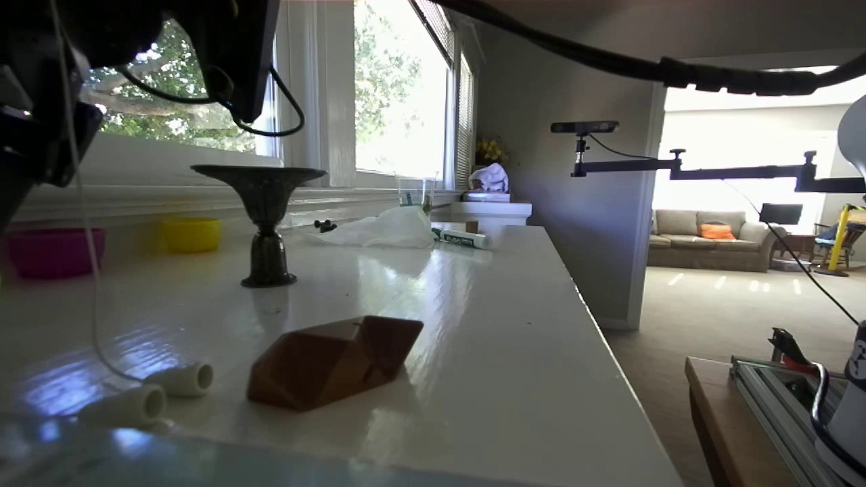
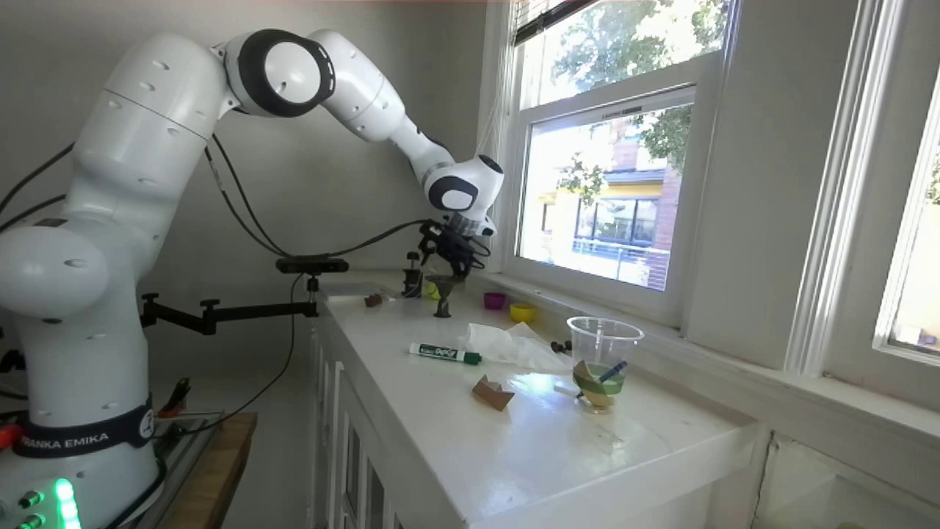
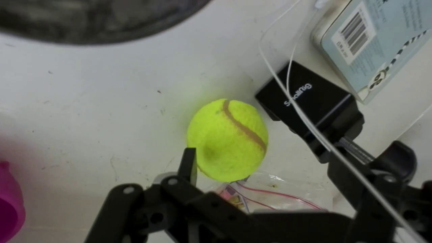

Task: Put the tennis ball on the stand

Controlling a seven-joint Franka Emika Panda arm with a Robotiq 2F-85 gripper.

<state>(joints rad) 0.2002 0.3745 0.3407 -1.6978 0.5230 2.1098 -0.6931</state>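
In the wrist view your gripper (image 3: 265,170) stood at the lower edge, its black, hard-edged fingers (image 3: 189,165) spread wide apart. The tennis ball (image 3: 227,140), fuzzy and yellow-green with a dull brownish seam curving down its right side, rested on the glossy white counter (image 3: 118,87) near the middle of that frame. One fingertip overlapped the ball's lower left edge, though you could not tell whether they touched. The stand (image 1: 266,203) stood upright left of centre in an exterior view: dark, with a metallic sheen, a wide funnel top, a pinched waist and a round, flared foot. Its broad curved rim also crossed the upper left of your wrist view. Right of the ball you had a black, angular clamp (image 3: 303,91) with a threaded rod, and a thin white cord (image 3: 312,126) ran down over it toward the lower right corner. Below the ball lay a clear, wrinkled plastic bag (image 3: 287,190) with red lines; a smooth pink cup (image 3: 10,192) showed at the lower left edge. Low in an exterior view, a brown, faceted lump (image 1: 325,365) sat right of two pale, hollow tubes (image 1: 181,381).
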